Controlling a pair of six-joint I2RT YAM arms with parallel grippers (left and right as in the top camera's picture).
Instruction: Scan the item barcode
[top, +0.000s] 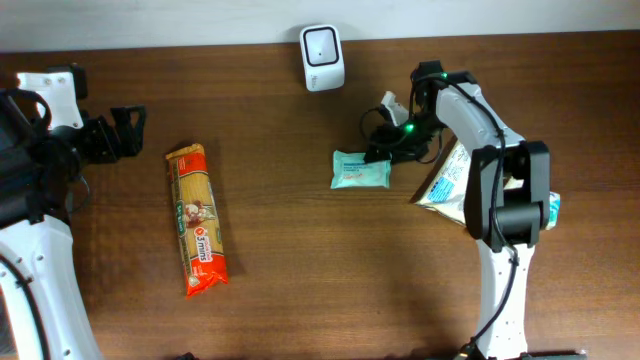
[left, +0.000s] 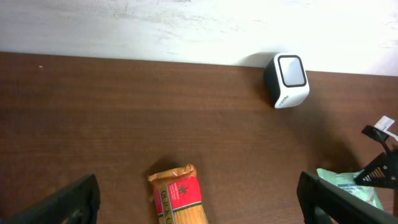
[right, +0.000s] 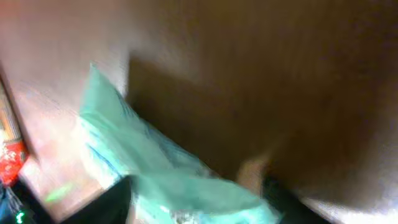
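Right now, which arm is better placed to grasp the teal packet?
Right. The right gripper is at the packet's edge, and the blurred wrist view seems to show the packet between its fingers. The left gripper is far off, beyond the pasta.

Smooth wood table (top: 280, 250); glossy plastic scanner (top: 322, 57).

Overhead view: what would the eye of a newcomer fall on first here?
Most striking is the long red and orange plastic packet of spaghetti, lying on the dark wooden table at the left. Next comes the flat teal plastic pack of wipes at centre right, with the right claw at its right end. The white rounded box scanner stands at the far edge.
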